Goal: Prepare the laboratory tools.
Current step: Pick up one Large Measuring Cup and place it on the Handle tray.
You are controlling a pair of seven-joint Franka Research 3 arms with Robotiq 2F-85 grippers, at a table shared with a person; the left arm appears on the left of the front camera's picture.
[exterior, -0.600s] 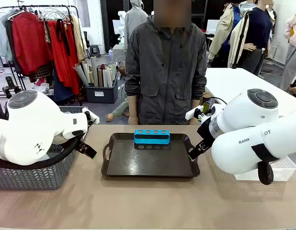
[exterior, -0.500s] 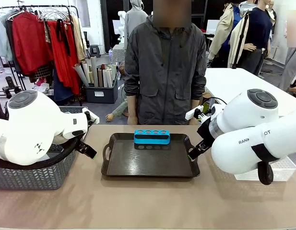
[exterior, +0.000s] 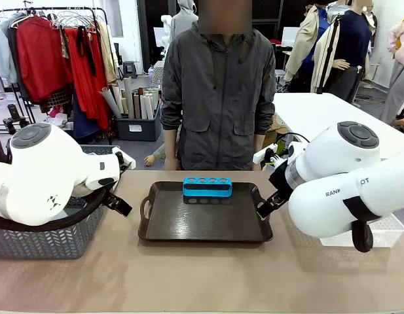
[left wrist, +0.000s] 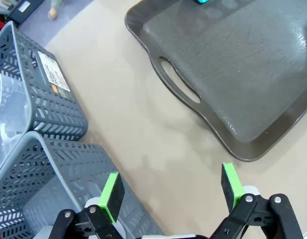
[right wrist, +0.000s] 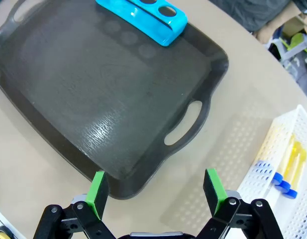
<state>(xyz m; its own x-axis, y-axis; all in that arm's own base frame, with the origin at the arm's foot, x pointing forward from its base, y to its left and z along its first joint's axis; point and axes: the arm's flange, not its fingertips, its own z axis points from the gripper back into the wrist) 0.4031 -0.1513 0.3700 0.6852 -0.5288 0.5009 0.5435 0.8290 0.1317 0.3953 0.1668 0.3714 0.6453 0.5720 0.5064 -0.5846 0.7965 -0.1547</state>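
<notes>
Legend: the blue tube rack [exterior: 207,186] is being shown with empty holes at the 12 o'clock edge of the dark tray [exterior: 202,221], while the left gripper [left wrist: 171,189] and the right gripper [right wrist: 155,190] are being held wide apart and empty at the tray's 9 and 3 o'clock sides. An early step is being judged in hand. With the yellow tubes [right wrist: 295,159] lying in the white basket [right wrist: 305,209] at the tray's 4 o'clock, a descent onto one tube and a closing about its body are being called for next.

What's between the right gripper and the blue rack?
Right wrist view: from right gripper, bare table strip, then dark tray's empty floor to blue tube rack.
</notes>
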